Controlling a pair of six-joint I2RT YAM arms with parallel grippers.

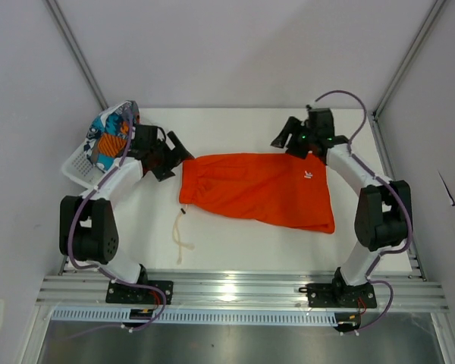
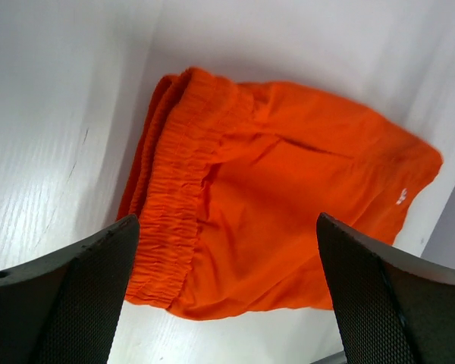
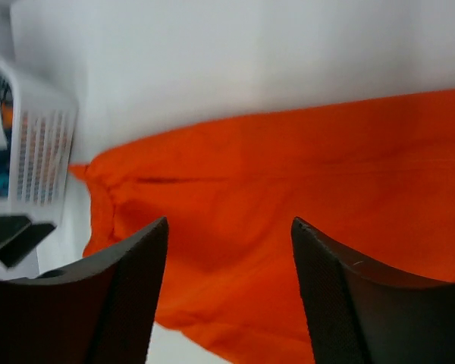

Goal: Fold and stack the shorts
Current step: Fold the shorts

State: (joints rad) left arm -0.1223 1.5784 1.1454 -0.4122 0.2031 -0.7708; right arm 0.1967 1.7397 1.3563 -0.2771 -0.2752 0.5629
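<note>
The bright orange soft fabric shorts (image 1: 258,189) lay folded flat on the white worktop (image 1: 235,129), spanning the gap between the two end effectors. Their long axis ran from one arm to the other, and the end under the right arm sat slightly nearer the bases. The gathered, ribbed elastic waistband (image 2: 178,197) pointed at the left end effector (image 1: 176,159). The leg hems lay just below the right end effector (image 1: 287,140), close to a small white logo (image 1: 308,175). A thin white drawstring (image 1: 183,239) trailed from the waistband corner toward the near edge.

The left end effector stood wide open, gripping nothing, with its textured black fingers (image 2: 83,288) raised over the waistband end. The right end effector was also open and empty, just past the far edge of the cloth.

Outward of the left end effector, at the worktop's left edge, a white plastic mesh basket (image 1: 80,167) held the patterned blue, orange and white shorts (image 1: 110,133), bunched up. Bare worktop showed beyond the shorts' far edge and along their near side.
</note>
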